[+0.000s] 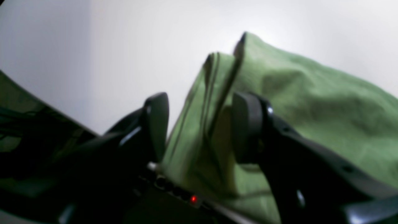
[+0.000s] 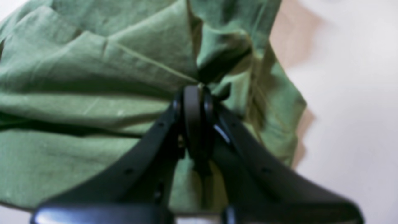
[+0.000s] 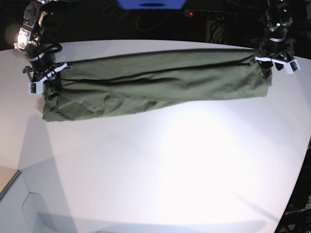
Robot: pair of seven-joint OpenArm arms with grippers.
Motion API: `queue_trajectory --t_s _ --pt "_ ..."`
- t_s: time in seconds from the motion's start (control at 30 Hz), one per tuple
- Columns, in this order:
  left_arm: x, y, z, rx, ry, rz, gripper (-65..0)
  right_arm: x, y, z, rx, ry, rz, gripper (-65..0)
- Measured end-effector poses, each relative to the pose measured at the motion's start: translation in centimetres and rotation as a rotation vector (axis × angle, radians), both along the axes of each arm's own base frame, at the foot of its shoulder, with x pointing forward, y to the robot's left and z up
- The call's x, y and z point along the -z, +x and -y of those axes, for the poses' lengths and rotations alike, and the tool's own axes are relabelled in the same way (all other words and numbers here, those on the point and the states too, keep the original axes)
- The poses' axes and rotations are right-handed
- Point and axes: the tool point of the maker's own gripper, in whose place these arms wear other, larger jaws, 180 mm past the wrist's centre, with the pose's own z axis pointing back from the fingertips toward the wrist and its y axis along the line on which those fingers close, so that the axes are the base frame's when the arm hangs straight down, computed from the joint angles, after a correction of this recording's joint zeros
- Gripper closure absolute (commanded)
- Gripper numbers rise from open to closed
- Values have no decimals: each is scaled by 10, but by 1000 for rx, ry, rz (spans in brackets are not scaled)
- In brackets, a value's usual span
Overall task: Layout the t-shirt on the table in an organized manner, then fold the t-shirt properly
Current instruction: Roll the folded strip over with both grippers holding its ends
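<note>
Item: t-shirt (image 3: 155, 85), olive-green, soft wrinkled cotton, drawn into a long rolled band across the far part of the white surface (image 3: 170, 165). It was strung between the two tools and lay on the surface along its length.

Edges and room: a broad bare stretch of smooth surface lay on the near side of both tools; its curved rim ran just behind them.

Right tool (image 2: 194, 93): black fingers pressed together, pinching a gathered bunch of cloth at one end, folds fanning out from the pinch.

Left tool (image 1: 199, 124): black fingers (image 1: 157, 124) spread apart, a stitched, layered hem edge standing loose in the gap at the other end.
</note>
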Motion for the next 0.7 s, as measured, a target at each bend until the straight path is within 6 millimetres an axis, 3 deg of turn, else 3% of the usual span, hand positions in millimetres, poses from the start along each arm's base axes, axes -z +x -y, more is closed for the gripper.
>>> queue_trajectory --t_s 0.53,0.7 --pt "22 9 -8 -36 -12 -6 -320 -1 4 0 -2 -1 2 0" --pt "24 18 8 44 10 -14 -314 -2 7 0 -7 -9 1 0"
